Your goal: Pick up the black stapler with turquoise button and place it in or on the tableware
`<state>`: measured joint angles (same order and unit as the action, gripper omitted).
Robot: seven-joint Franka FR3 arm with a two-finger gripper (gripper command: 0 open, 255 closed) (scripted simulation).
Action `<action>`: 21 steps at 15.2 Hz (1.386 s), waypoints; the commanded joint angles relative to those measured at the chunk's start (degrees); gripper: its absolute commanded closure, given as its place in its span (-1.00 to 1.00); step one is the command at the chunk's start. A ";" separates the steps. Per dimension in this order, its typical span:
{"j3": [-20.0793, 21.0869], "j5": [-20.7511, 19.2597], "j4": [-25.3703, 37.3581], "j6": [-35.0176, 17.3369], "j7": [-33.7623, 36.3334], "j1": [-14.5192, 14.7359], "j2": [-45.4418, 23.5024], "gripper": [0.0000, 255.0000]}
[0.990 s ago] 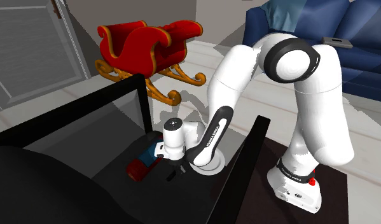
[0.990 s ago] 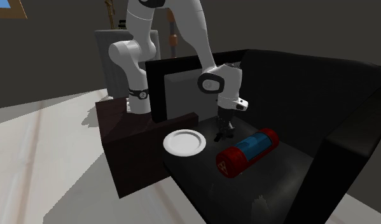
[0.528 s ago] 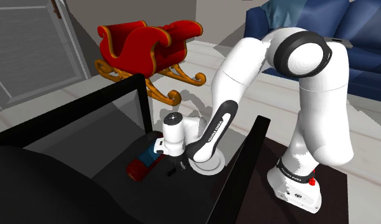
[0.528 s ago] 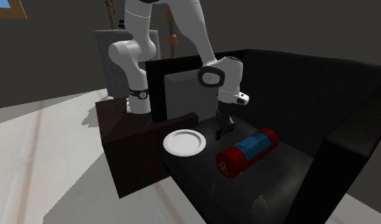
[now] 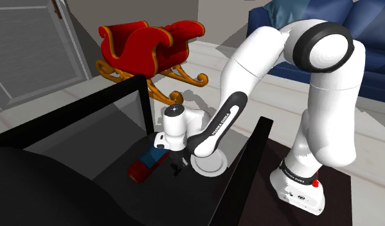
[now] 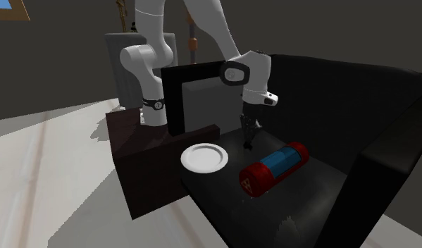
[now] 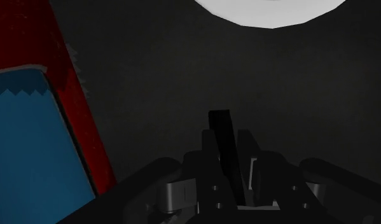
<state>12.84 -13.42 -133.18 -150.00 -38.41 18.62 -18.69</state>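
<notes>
From where I stand, the white arm (image 5: 249,64) bends down over the black surface (image 6: 301,204) and its gripper (image 6: 249,131) points at it from above. The two fingers are drawn close together and clamp the black stapler (image 6: 246,143), a thin dark slab that hangs lengthwise down from the fingertips. In the wrist view the stapler (image 7: 219,130) juts out past the gripper (image 7: 228,156), pinched between both fingers; I cannot make out any coloured button on it. It hangs between the white plate (image 6: 204,158) and the red cylinder (image 6: 272,168) with a blue band, touching neither, and seems to be just clear of the surface. In the shoulder view the gripper (image 5: 175,160) is just beside the plate (image 5: 211,167), the cylinder (image 5: 144,167) on its other side. Beyond, a red sleigh (image 5: 152,45) stands on the floor and a blue sofa (image 5: 371,58) sits behind the arm.
</notes>
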 commanded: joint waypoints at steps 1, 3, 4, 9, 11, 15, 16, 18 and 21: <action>0.48 0.82 -0.19 1.22 -0.68 -0.37 1.44 1.00; 0.82 1.46 -0.25 2.19 -1.16 -0.60 2.52 1.00; 0.73 1.80 -2.40 1.33 -2.23 -1.46 3.92 1.00; -0.13 3.88 -12.43 -2.53 -8.55 -5.70 10.72 1.00; -0.76 4.83 -16.10 -3.84 -11.51 -7.34 13.33 1.00; -2.77 6.64 -22.85 -6.05 -18.04 -10.38 18.33 1.00; -3.45 7.01 -24.41 -6.51 -19.77 -11.11 19.52 1.00; -4.68 6.75 -26.54 -8.12 -21.78 -12.20 20.15 1.00; -4.95 4.34 -26.32 -11.06 -19.96 -12.50 16.90 1.00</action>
<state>8.06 -8.23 -159.38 -159.92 -58.86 6.29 -0.77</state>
